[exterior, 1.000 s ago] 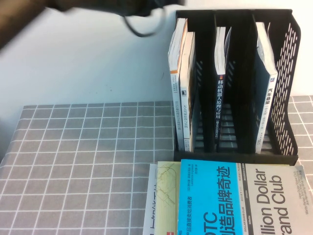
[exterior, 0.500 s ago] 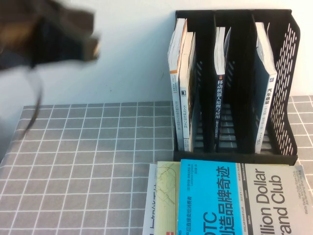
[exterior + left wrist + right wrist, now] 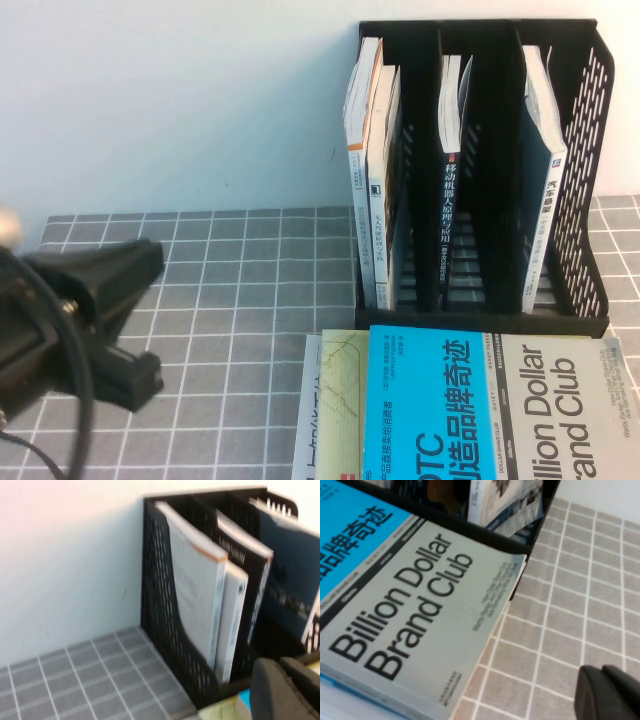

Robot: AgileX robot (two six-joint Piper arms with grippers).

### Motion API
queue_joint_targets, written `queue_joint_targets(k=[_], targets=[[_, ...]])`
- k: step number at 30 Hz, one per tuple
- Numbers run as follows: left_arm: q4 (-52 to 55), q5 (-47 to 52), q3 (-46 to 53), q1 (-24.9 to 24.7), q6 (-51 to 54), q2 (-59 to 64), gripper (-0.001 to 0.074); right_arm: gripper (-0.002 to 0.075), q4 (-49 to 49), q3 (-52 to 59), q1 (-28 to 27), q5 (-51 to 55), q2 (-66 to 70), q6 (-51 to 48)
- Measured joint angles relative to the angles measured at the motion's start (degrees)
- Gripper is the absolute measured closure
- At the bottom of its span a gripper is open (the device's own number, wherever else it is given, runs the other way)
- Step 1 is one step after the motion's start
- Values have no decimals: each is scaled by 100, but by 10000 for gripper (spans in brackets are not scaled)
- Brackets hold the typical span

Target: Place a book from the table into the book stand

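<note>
Left claw point(image 3: 155, 320) released, well left of book point(image 3: 338, 395) lying partly under blue book point(image 3: 430, 410). Right claw point(image 3: 610, 695) over counter point(image 3: 570, 605); grip unreadable. Book stand point(image 3: 590, 150): upright books in all three compartments.

I see a black book stand point(image 3: 585, 200) with slotted side walls, a grey table point(image 3: 230, 290) cloth gridded in white, a bright blue book point(image 3: 430, 410) titled in black, and a grey book point(image 3: 420, 610) lettered black.
</note>
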Motion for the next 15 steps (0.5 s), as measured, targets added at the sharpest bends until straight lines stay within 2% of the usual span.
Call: queue_joint_targets(k=[4,15], targets=[[-10,36,249,0,0,21,736,729,301,34,0,251,-10,-13],[-10,294,844,0,0,21,736,729,375,58,0,263,-10,-13]])
